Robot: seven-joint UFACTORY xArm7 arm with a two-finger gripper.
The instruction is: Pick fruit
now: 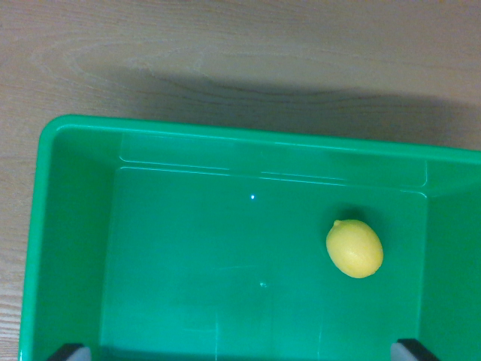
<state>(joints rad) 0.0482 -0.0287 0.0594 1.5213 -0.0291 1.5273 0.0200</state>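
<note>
In green bin (75, 248) on wooden table (225, 45), yellow lemon (354, 249), gripper (244, 353) spread wide, empty.

— How much of the arm shows in the wrist view?

— Only the gripper (244, 353), and barely; two dark fingertips (69, 351) poke in at the bottom edge, one near the wrist view's left corner, the other near the right.

— How do the jaws stand?

— Spread wide, well apart from each other; nothing sits between the tips; they touch nothing that can be seen.

— And the wrist, the arm itself?

— Out of frame; the camera looks straight down past the tips.
</note>
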